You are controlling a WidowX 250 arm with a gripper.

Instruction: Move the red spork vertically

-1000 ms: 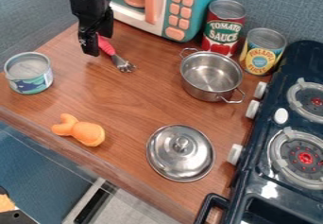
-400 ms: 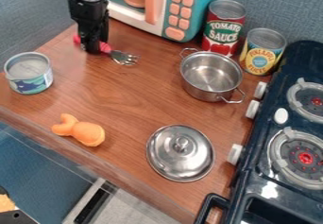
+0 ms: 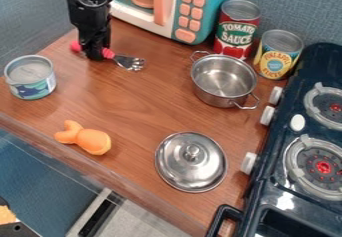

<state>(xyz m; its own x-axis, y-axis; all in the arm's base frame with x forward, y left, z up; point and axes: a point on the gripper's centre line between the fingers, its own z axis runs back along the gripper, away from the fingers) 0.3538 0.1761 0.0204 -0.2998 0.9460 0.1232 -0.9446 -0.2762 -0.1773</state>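
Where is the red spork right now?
In the camera view, the red spork lies at the upper left of the wooden counter, under the gripper, between the blue-labelled can and the toy microwave.

So the red can (image 3: 236, 30) says "TOMATO SAUCE" in big caps on its label, and the shorter yellow-and-blue can (image 3: 278, 55) just beside it reads "PINEAPPLE SLICES", all caps too.

Black arm (image 3: 89, 16) over red spork (image 3: 108, 54), steel pot (image 3: 210, 98)
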